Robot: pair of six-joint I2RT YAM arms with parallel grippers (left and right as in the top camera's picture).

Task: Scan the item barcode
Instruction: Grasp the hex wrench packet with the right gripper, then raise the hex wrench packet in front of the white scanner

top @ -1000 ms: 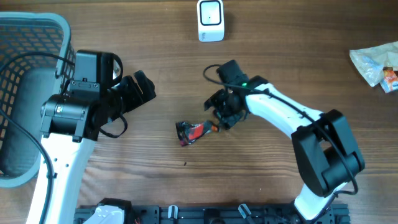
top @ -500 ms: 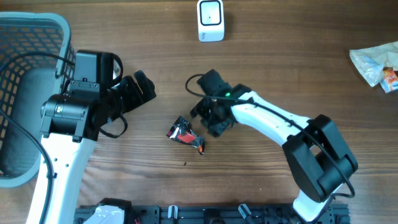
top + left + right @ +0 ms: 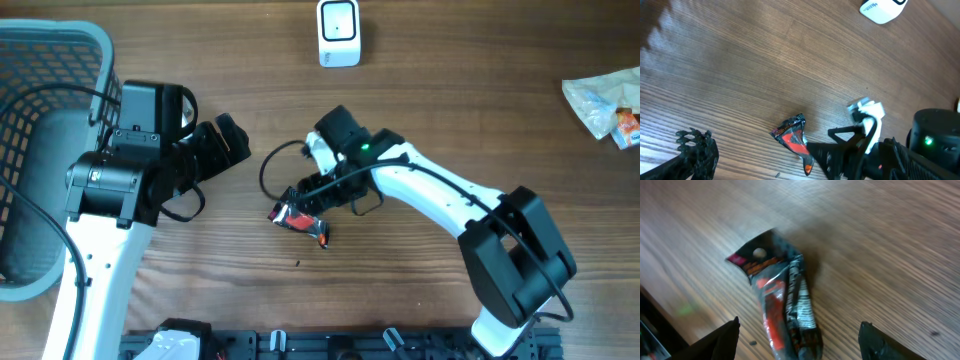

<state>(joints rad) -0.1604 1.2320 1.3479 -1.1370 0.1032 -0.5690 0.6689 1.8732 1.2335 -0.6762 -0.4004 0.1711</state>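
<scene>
Crumpled glossy foil packet (image 3: 782, 305) — red-black, on grained wooden table (image 3: 880, 240)

One packet (image 3: 298, 215), one scanner (image 3: 339, 32), one basket (image 3: 101, 46) — perhaps two wrappers (image 3: 600, 98) at the edge.

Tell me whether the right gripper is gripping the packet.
No: the packet lies on the table, and the fingers of the right gripper stand spread wide, clear of it on both sides.

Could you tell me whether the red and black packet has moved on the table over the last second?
Yes. The packet has slid left in the overhead view, farther to the left of the white scanner at the table's far edge, and it has turned a little.
</scene>
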